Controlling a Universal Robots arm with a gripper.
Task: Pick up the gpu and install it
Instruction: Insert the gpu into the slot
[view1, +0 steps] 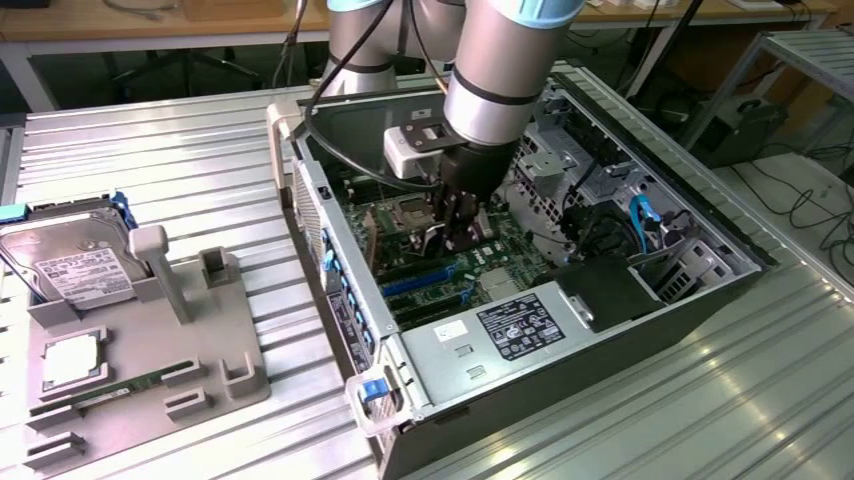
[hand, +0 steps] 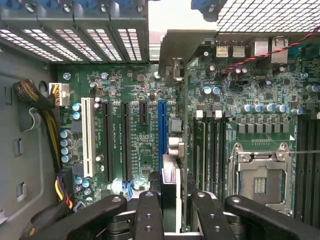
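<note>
Black claw fingers (hand: 150, 215) fill the near edge of the wrist view, and between them the gpu (hand: 172, 105) stands edge-on, pinched by the claw (hand: 172, 212) and hanging over the motherboard (hand: 260, 100). Its thin green card runs away from the camera with the silver end bracket (hand: 185, 50) at the far end, up against the perforated rear wall of the case. Just beside the card's lower edge lies the blue expansion slot (hand: 161, 127), with black slots (hand: 108, 140) and a white slot (hand: 88, 137) farther off to that side, and the bare CPU socket (hand: 260, 180) on the other. From the exterior view, the claw (view1: 461, 235) reaches down inside the open computer case (view1: 694, 300), which lies on its side on the ribbed metal tabletop (view1: 747, 400); a hard drive (view1: 67, 260) sits in a grey holder well apart, toward the exterior view's left. I judge the card to be above the slot, not seated yet, though I cannot tell whether its edge touches. The risk now is alignment: a slightly skewed card would catch the slot's rim or press on neighbouring capacitors, and the bracket could snag the rear frame. A thin edge grip may also let the card pivot under push.
</note>
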